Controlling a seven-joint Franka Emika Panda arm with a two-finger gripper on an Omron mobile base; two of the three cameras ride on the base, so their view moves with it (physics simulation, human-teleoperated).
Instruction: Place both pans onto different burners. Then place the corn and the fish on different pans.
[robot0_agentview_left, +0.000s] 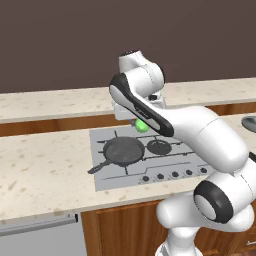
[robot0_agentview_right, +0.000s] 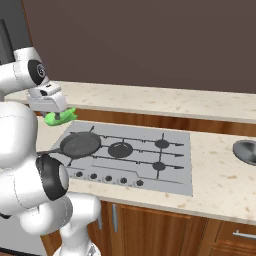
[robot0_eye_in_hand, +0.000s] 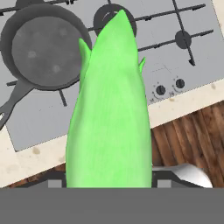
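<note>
The gripper (robot0_agentview_right: 59, 118) hung in the air above the back left part of the hob (robot0_agentview_right: 175, 165), and its fingers were closed on the corn (robot0_agentview_right: 60, 117). The green corn (robot0_eye_in_hand: 111, 113) pointed out past the fingertips. Below it, the black skillet (robot0_agentview_left: 123, 149) sat on a left burner, with its long handle reaching toward the front of the hob. The big middle burner (robot0_agentview_right: 120, 149) was bare. The silver-grey pan (robot0_agentview_right: 246, 150) rested on the counter (robot0_agentview_right: 225, 185), well to the right of the hob
</note>
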